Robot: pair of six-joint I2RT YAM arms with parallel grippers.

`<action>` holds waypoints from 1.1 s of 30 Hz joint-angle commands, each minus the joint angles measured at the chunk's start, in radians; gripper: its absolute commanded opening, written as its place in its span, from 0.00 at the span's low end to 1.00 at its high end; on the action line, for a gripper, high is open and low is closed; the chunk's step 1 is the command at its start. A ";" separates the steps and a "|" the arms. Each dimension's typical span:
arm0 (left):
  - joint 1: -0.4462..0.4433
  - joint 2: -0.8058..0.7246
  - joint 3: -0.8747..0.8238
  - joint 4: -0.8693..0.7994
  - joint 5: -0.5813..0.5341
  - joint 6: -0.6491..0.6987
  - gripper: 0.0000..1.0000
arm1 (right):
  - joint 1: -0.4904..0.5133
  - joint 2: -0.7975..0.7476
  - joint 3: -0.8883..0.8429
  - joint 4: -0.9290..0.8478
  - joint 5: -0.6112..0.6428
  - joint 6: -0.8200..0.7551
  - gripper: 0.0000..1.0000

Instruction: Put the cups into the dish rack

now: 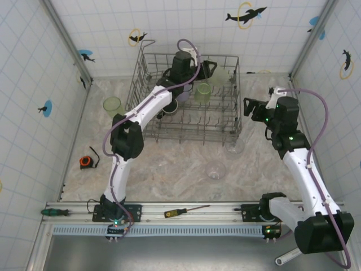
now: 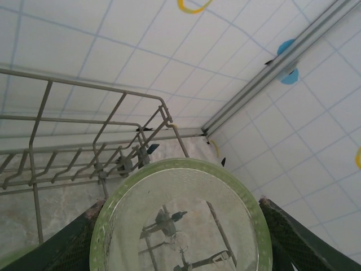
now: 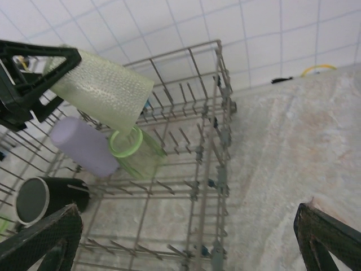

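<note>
A robotics lab cell: mock-tile walls [image 1: 186, 34] with dolphin stickers [image 1: 246, 14]; robot arms [image 1: 144, 110] bolted to an aluminium rail [image 1: 225, 218]; a screwdriver [image 1: 176, 213] and tape measure [image 1: 86, 162] lie nearby.

You have a marbled beige table [image 1: 169, 180]. The dish rack [image 1: 194, 134] sits on it toward the far edge, roughly centred. A green tumbler [image 1: 113, 105] stands upright left of the rack, apart from it, toward the far-left corner. One clear glass [image 1: 234, 148] is just off the rack's near-right corner, with a second clear glass [image 1: 215, 169] close by, toward the near edge. An orange-black tape measure [image 1: 86, 162] lies by the left edge. On the rail [image 1: 214, 221] along the near edge you have a yellow-handled screwdriver [image 1: 176, 213] mid-rail and a green-handled screwdriver [image 1: 54, 212] at the left end.
</note>
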 commanded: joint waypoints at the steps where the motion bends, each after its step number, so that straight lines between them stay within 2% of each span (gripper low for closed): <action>1: -0.014 0.030 0.047 0.048 -0.030 0.052 0.00 | -0.007 -0.022 -0.030 0.006 0.025 -0.025 1.00; 8: -0.036 0.059 0.047 0.069 -0.085 0.119 0.00 | -0.009 -0.007 -0.052 0.033 0.011 -0.025 1.00; 13: -0.042 0.112 0.068 0.086 -0.058 0.123 0.00 | -0.009 -0.008 -0.069 0.059 0.004 -0.020 1.00; 21: -0.061 0.142 0.075 0.095 -0.118 0.172 0.00 | -0.009 -0.009 -0.084 0.072 0.007 -0.022 1.00; 33: -0.076 0.193 0.084 0.151 -0.137 0.175 0.00 | -0.011 -0.016 -0.101 0.089 0.003 -0.030 1.00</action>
